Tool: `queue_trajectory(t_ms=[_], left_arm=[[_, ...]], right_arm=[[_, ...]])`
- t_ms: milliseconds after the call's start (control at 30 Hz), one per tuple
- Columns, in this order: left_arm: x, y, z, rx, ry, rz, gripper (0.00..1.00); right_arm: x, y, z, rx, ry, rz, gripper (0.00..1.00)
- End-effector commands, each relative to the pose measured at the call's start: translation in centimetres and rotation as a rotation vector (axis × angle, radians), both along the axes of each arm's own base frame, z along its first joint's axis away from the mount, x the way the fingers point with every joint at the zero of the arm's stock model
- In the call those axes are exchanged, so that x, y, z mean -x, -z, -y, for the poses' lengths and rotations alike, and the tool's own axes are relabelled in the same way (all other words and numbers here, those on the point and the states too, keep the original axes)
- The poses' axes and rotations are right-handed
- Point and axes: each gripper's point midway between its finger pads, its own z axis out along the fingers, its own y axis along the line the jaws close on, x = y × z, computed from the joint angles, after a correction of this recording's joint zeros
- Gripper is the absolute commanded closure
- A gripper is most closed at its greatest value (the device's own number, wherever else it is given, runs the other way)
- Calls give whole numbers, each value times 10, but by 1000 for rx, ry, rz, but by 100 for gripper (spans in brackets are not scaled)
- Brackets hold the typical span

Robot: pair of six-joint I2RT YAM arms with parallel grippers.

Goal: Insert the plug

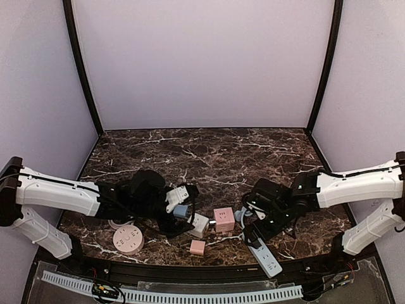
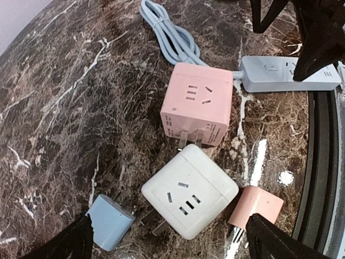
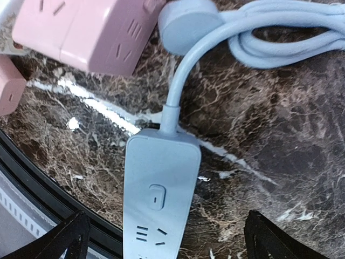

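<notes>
A white socket cube [image 2: 190, 190] lies on the marble table, its prongs pointing toward a small blue plug adapter [image 2: 110, 222]. A pink socket cube [image 2: 197, 110] lies just beyond, its prongs reaching the white cube's edge. A small pink adapter [image 2: 256, 208] lies to the right. My left gripper [image 2: 170, 245] is open above the white cube, with the blue adapter by its left finger [image 2: 64, 243]. In the top view it [image 1: 183, 209] sits left of the cubes [image 1: 199, 225]. My right gripper [image 3: 167, 248] is open and empty over the blue power strip [image 3: 159, 197], near the table's front [image 1: 253, 237].
The strip's coiled blue cord [image 3: 280, 38] and plug head [image 3: 188, 24] lie behind it, next to the pink cube [image 3: 89, 29]. A round pink socket [image 1: 128, 240] lies front left. The table's black front rim [image 1: 209, 272] runs just under the strip's end [image 1: 269, 263].
</notes>
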Motion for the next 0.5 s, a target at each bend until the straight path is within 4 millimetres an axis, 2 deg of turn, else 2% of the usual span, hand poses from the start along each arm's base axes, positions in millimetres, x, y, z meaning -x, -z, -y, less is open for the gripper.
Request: queue_trajectory(t_ms=[0,100,200,367,467], left_arm=[[11,-22,-2,47,94,65,1],[11,-22,-3,39,98,70,1],[10,-18,-3,26,94,68,1],[11,-17,-2,24,103,64,1],[17,-19,0,39,133,49,1]], right_arm=[[16,20,2,68,6,-42,1],[18,29,1,82,8,-53,1],[21,37,2,89,5,-63,9],[19,41,-2,82,-1,-59,17],[14,39,-6,65,6,-33,31]])
